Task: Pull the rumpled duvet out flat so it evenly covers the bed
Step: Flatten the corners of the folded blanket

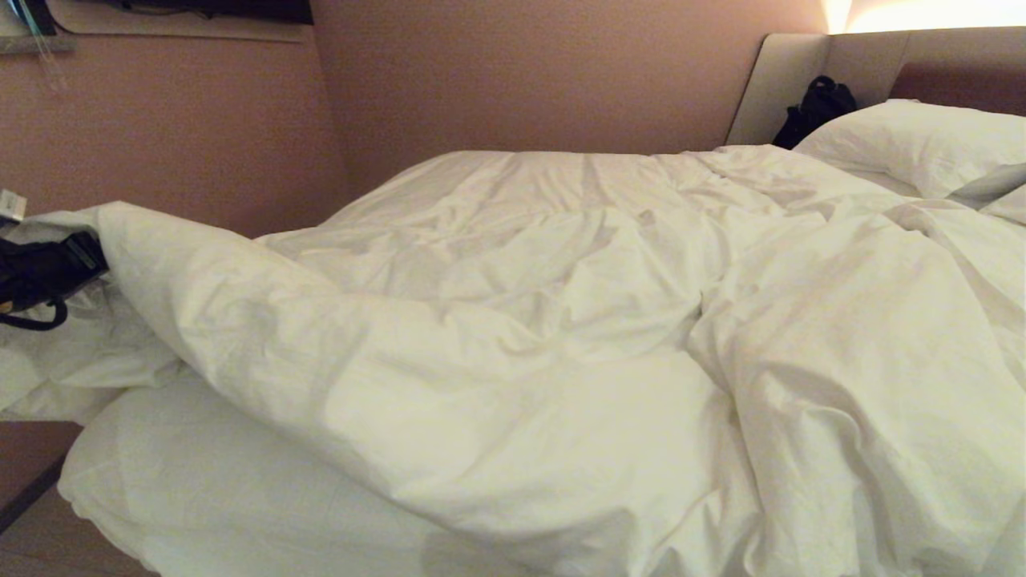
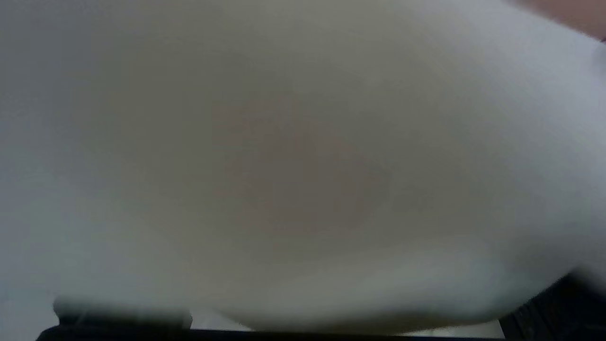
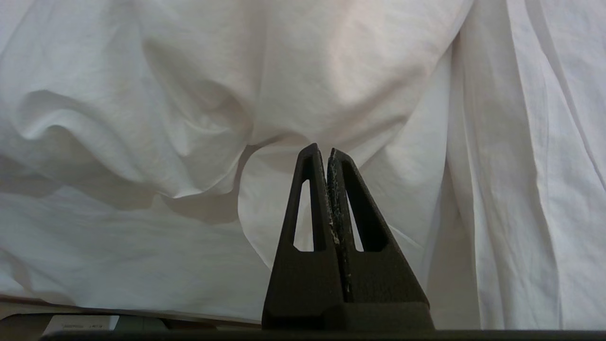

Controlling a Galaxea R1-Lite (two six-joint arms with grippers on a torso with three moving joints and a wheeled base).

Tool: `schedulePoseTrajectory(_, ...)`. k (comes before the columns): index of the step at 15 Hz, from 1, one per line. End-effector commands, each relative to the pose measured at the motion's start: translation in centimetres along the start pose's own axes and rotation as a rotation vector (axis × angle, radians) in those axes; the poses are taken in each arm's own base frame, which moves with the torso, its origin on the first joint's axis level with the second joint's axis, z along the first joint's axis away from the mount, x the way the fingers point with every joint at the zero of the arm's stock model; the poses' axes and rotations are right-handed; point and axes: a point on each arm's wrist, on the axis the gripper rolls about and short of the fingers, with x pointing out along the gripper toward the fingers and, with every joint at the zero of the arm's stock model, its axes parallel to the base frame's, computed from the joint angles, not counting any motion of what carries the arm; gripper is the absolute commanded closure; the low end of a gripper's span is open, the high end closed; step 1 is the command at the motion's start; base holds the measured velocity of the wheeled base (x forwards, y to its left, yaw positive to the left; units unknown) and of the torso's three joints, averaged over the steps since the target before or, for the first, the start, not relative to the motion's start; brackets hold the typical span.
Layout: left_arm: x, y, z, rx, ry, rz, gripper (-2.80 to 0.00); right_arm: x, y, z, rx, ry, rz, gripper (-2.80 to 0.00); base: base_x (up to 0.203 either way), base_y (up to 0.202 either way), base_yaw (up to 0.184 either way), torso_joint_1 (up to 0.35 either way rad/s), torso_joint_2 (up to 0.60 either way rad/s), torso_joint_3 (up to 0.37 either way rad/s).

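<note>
Near edge: thin fitted white sheet (image 1: 200, 481) bare at the bed's (image 1: 88, 513) near left corner; thick puffy white duvet (image 1: 513, 336) heaped over the rest, rumpled.
Right gripper (image 3: 329, 154): parked against hanging duvet folds, jaws pressed together, holding nothing.
Left gripper (image 1: 48, 268): at far left, under a lifted duvet corner; its wrist view is filled by white cloth. Jaws read as spread wide; whether cloth sits between them, cannot tell.
Handling: judged soft, bulky, light for its size, cover likely to slide over the filling. Best taken at a corner or hem, pinching cover and filling together.
Mid bed: creased ridges run toward the wall.
Far end: plump white pillow (image 1: 914, 144), black bag (image 1: 813, 108), padded beige headboard (image 1: 789, 80).
Room: pinkish-brown wall (image 1: 481, 80), warm dim light.
</note>
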Motion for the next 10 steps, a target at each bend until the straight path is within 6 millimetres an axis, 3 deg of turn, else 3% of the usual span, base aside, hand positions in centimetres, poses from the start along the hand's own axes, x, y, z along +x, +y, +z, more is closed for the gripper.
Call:
schedulePoseTrajectory(1,2.1,1.6,-2.3,-0.039,0.044,0.017,-2.80,0.0,0.0,0.0,-0.001,0.000,0.001,0.00,0.000,0.000,0.000,0.000,0.00,0.000)
schedulePoseTrajectory(5,2.4,1.9,-3.1,-0.050,0.058,0.028,-2.80,0.0,0.0,0.0,-0.001,0.000,0.001,0.00,0.000,0.000,0.000,0.000,0.00,0.000)
schedulePoseTrajectory(10,0.0,-0.2,-1.1,-0.045,0.021,0.016,-2.80,0.0,0.0,0.0,-0.002,0.000,0.001,0.00,0.000,0.000,0.000,0.000,0.00,0.000)
